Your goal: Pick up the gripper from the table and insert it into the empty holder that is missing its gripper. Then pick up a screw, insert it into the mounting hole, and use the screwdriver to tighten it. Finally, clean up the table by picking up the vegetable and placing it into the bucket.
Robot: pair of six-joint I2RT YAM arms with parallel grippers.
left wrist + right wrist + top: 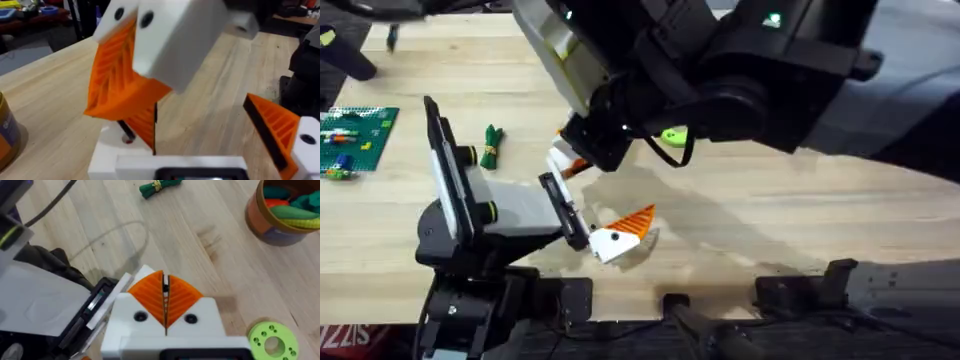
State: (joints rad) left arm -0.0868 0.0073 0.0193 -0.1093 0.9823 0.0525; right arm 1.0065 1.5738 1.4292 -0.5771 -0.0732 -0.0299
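Right gripper [165, 305]: pads pressed together on a thin dark tool — apparently the screwdriver bit, held over the left gripper's [620, 232] mounting hole.
Left gripper: fingers spread — presented steady for fastening.

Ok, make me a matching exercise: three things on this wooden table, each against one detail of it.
Things:
1. dark green toy vegetable
2. orange-brown round bucket
3. bright green ring-shaped plastic disc

Details:
a. holds toy pieces
b. small holes around its centre hole
c. lighter band round its middle

Pairs: 1-c, 2-a, 3-b
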